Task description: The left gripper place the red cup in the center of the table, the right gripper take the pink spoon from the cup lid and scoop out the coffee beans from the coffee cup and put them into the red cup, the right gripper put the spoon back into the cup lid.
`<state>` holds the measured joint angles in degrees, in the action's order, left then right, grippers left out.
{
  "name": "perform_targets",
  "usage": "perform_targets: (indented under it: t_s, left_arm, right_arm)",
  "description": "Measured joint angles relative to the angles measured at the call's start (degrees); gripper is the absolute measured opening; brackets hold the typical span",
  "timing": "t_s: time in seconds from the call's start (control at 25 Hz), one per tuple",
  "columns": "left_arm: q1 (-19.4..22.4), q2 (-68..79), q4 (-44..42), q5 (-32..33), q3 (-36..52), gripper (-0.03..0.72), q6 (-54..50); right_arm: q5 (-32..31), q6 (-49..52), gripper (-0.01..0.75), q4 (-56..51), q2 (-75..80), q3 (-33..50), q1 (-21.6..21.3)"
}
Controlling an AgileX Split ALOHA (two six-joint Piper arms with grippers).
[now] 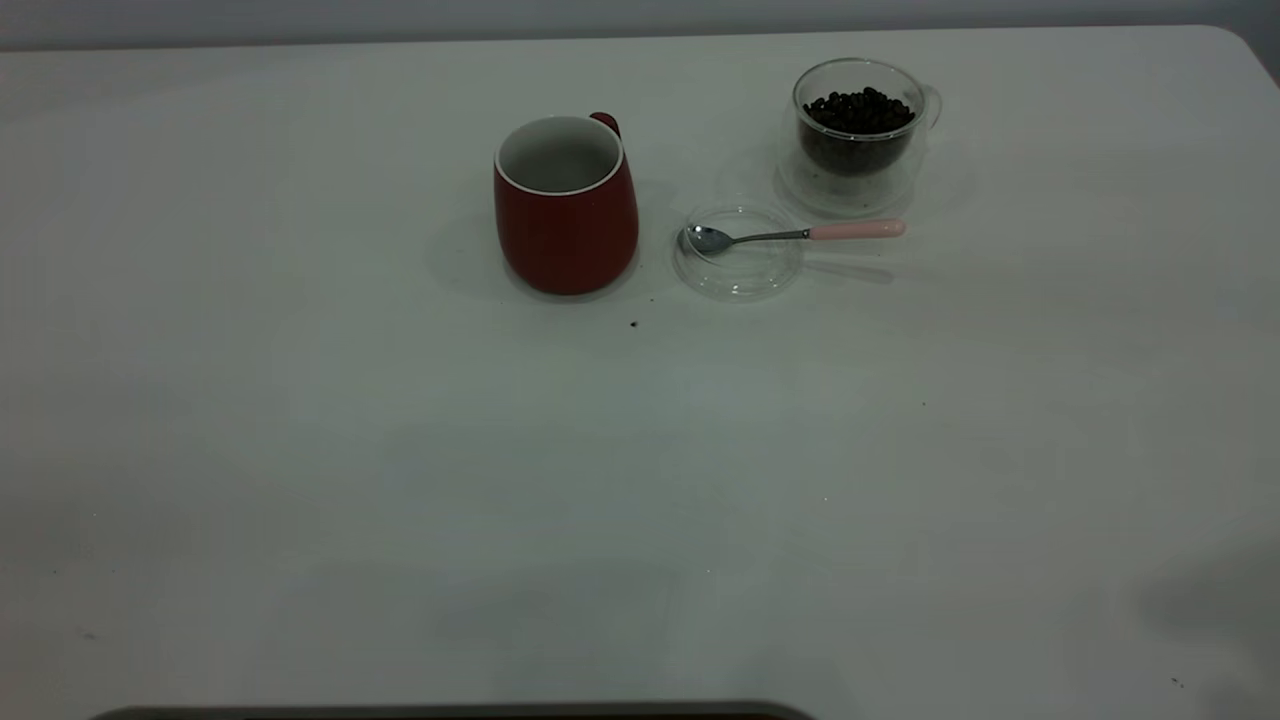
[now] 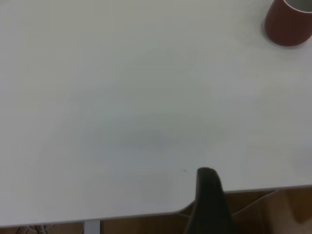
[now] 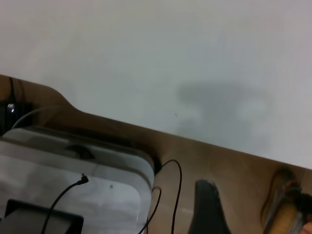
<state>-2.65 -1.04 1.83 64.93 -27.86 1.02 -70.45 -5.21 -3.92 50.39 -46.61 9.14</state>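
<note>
Only one finger tip shows per claw: left claw (image 2: 208,195), right claw (image 3: 207,204), openness unclear.

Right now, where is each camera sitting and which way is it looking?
Exterior view: above the table, looking down at the red cup, cup lid, pink spoon and coffee cup; no arm shows.
Left wrist view: by the table's edge, facing across it; one dark finger shows.
Right wrist view: over the table's edge, looking down past it; one dark finger shows.
Exterior and left wrist views share the red cup.
</note>
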Motion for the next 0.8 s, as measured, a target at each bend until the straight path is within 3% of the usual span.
perform_targets:
  t_s: [0.48, 0.8]
  left_arm:
    - [0.0, 0.0, 0.0, 0.0, 0.0, 0.588, 0.0]
    - [0.0, 0.0, 0.0, 0.0, 0.0, 0.588, 0.0]
  right_arm:
    - [6.22, 0.17, 0.571, 0.54, -26.55, 18.3, 0.0]
    - [6.77, -0.94, 0.571, 0.72, -38.84, 19.28, 0.0]
